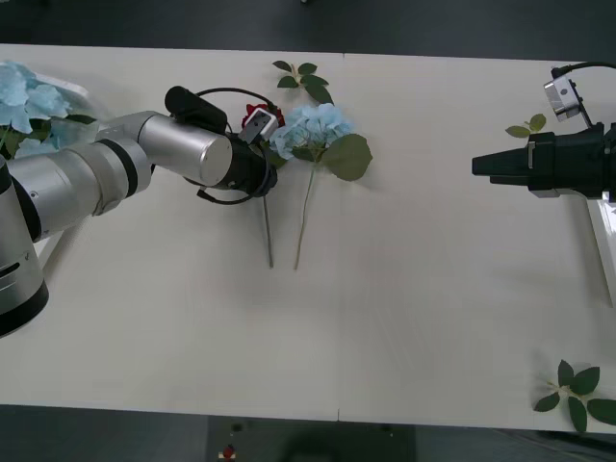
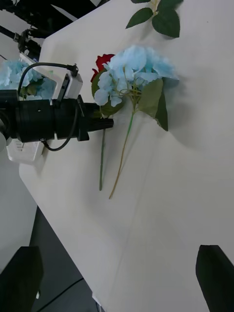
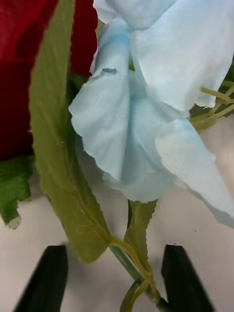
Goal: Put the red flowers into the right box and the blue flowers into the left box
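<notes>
Lying near edge, right corner: green leaf sprig [image 1: 577, 393] on the cream table [image 1: 414, 289], well apart from everything else.

Mid table, stems: two thin stems run side by side toward the near edge; the red rose [image 1: 266, 117] stem on the left, the blue hydrangea [image 1: 313, 127] stem on the right.

Left gripper [image 3: 114, 273]: low over the blooms at table centre-left, black fingers [image 3: 46, 278] spread apart, a green stem with small leaves rising between them. Whose stem it is, cannot tell. Nothing clamped.

Blooms: rose head tucked just beside the hydrangea's left side, partly behind the left wrist camera. Hydrangea's big green leaf [image 1: 347, 157] lies to its right. In the left wrist view, pale blue petals [image 3: 146, 122] and deep red petals [image 3: 19, 73] close up, touching.

Right gripper [image 1: 478, 166]: hovering over the right side of the table, pointing left toward the flowers, well apart from them. Black fingers [image 2: 214, 273] parked wide, nothing between.

Right box [image 1: 606, 241]: white rim showing at the right edge, beside the right arm.

Far left: left box [image 2: 27, 146] with slotted white wall, blue hydrangeas [image 1: 24, 101] already inside.

Far edge: second leaf sprig [image 1: 306, 81] beyond the hydrangea; small leaves [image 1: 527, 126] near the right arm.
</notes>
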